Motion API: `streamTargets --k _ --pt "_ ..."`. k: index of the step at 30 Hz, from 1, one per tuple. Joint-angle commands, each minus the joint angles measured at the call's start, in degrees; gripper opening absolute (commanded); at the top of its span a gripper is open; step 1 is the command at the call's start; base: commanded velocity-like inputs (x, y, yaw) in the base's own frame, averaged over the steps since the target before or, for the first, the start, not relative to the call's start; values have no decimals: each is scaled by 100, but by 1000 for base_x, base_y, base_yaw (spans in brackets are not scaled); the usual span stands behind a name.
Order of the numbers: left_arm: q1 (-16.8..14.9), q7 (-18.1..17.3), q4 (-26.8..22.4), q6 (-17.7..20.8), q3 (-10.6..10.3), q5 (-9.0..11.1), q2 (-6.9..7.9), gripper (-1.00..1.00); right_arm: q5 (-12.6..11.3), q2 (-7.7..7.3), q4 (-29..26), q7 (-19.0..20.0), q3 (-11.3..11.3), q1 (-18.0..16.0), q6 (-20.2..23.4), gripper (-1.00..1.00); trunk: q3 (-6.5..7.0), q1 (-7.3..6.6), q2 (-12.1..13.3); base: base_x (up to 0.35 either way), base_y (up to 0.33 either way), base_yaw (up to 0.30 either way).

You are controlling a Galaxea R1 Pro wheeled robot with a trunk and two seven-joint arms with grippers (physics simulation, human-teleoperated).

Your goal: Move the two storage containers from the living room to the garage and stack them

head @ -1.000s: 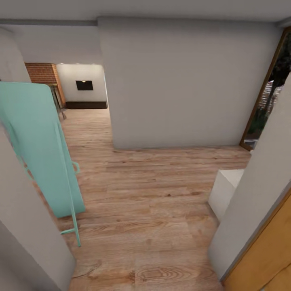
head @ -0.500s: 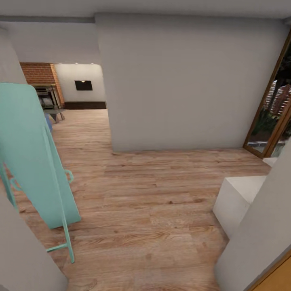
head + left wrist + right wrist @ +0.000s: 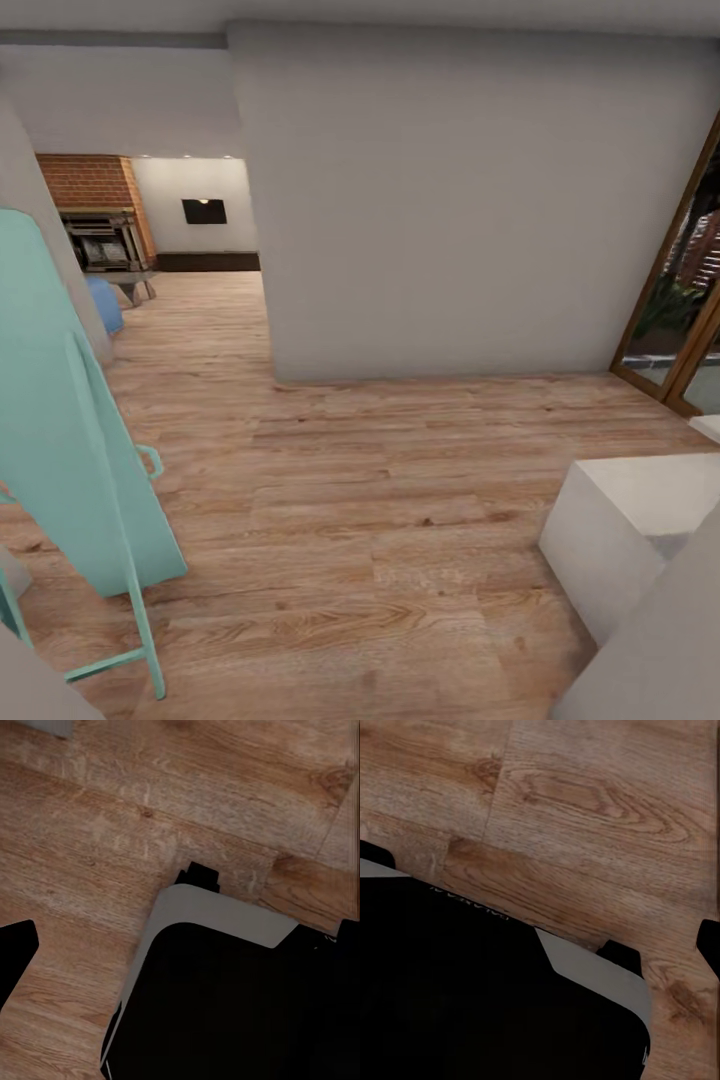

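Mint-green panel (image 3: pixel 70 420): cut off by the head view's left edge; its frame's lower end is lost at the bottom corner.
White block (image 3: pixel 625 525): partly covered by a grey surface at the lower right and cut by the right edge.
Glass door (image 3: pixel 690 300): only a wood-framed strip is seen at the right edge.
Far room: fireplace (image 3: pixel 100 240) half hidden behind a wall; blue object (image 3: pixel 103 303) too small to be identified.
Wrist views: the robot's dark base (image 3: pixel 225 1005) hides much of the wood floor (image 3: pixel 607 810); black shapes at the edges are cut off, so neither claw's state can be judged.
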Motion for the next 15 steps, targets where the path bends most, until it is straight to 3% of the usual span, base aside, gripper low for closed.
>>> streamTargets --k 1,15 --pt "-7 10 7 7 24 9 -1 100 0 2 26 -1 43 -13 -44 100 -6 4 -4 339 0 0" --pt "-7 10 7 6 25 9 -5 100 -18 8 41 -1 36 -9 -45 100 -6 4 -4 339 0 0"
